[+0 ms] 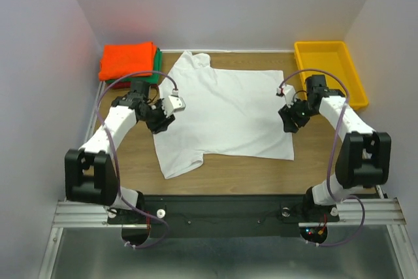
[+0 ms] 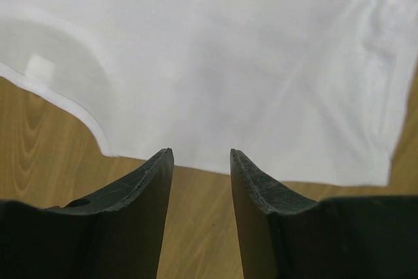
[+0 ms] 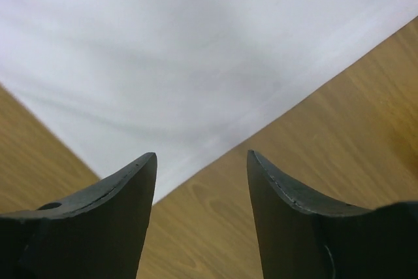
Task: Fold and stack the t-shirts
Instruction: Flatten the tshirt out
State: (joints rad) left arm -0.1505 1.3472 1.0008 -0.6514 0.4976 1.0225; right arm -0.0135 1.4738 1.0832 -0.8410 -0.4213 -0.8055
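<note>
A white t-shirt (image 1: 225, 112) lies spread flat on the wooden table, collar at the left, hem at the right. My left gripper (image 1: 160, 122) is open and empty, just off the shirt's left edge by the collar; the left wrist view shows the white cloth (image 2: 215, 63) right beyond my fingertips (image 2: 160, 161). My right gripper (image 1: 289, 122) is open and empty at the shirt's right hem; the right wrist view shows the shirt's corner (image 3: 163, 63) ahead of it. A folded orange shirt (image 1: 127, 60) tops a stack at the back left, with green (image 1: 155, 73) and dark red (image 1: 117, 84) edges under it.
A yellow plastic tray (image 1: 326, 70) stands at the back right. White walls close in the table on the left, back and right. Bare wood (image 1: 228, 174) runs along the near edge in front of the shirt.
</note>
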